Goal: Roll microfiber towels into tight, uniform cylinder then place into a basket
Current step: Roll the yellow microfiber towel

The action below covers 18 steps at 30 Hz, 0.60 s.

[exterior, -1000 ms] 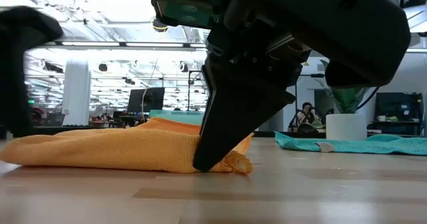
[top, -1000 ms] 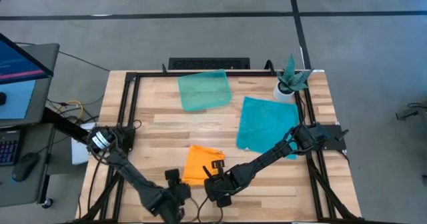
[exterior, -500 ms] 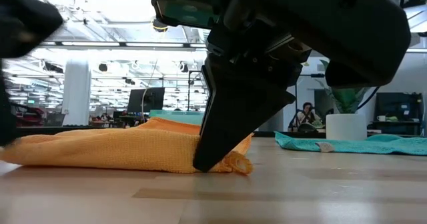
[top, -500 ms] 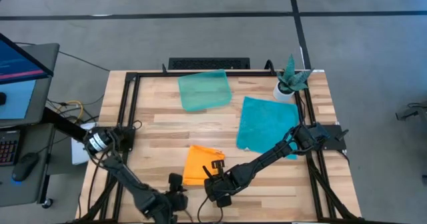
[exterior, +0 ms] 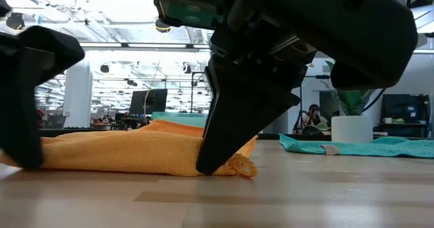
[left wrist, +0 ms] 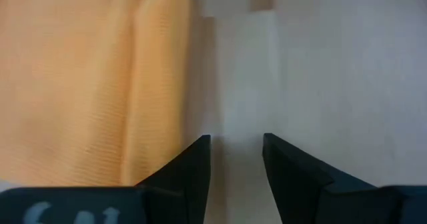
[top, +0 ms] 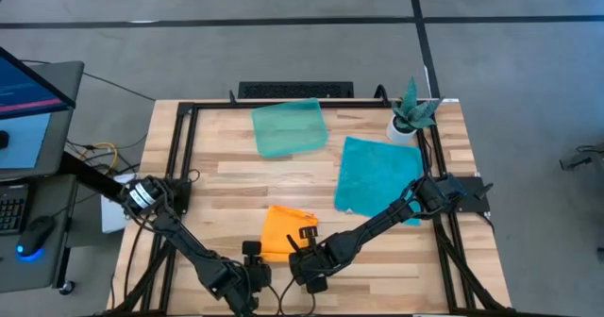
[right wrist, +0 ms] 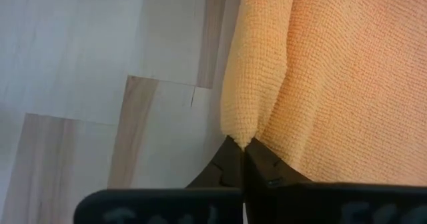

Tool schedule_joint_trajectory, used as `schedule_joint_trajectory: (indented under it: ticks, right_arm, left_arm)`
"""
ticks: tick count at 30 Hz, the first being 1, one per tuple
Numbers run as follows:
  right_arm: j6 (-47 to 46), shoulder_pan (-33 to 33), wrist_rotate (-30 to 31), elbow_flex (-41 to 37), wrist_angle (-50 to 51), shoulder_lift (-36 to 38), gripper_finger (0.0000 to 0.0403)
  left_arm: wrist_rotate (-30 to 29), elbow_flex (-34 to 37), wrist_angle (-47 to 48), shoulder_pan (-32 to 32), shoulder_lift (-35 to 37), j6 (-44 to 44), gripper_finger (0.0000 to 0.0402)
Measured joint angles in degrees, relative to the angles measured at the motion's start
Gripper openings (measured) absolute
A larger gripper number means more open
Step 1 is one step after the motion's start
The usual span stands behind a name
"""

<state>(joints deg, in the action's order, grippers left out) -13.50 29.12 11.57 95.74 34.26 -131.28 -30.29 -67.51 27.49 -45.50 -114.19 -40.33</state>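
Right tool (right wrist: 241, 159) pinches the orange towel's (top: 281, 228) corner; left tool (left wrist: 237, 159) part-open beside it.

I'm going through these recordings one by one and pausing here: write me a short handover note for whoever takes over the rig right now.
Right gripper: shut on a folded corner of the orange towel at the table's near edge.
Left gripper: open, low beside the same towel's other side, nothing between its fingers.
Teal towel: lying flat on the right half of the table, untouched.
Basket: at the far side, nothing in it.
Done: the orange towel is folded over and bunched, not a cylinder yet.
Left: roll the orange towel tight, put it in the basket, then do the same with the teal one.
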Motion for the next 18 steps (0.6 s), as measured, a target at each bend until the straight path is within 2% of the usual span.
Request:
schedule_joint_trajectory:
  ticks: [13, 18]
  right_arm:
    - [0.2, 0.2, -1.2, 0.0, 0.0, 0.0, 0.001]
    - [0.0, 0.2, -1.2, 0.0, 0.0, 0.0, 0.0014]
  left_arm:
    - [-4.7, -0.6, 2.7, 0.9, -0.4, -3.7, 0.0129]
    - [-6.6, -2.9, 6.9, 0.8, -0.5, -3.5, 0.0129]
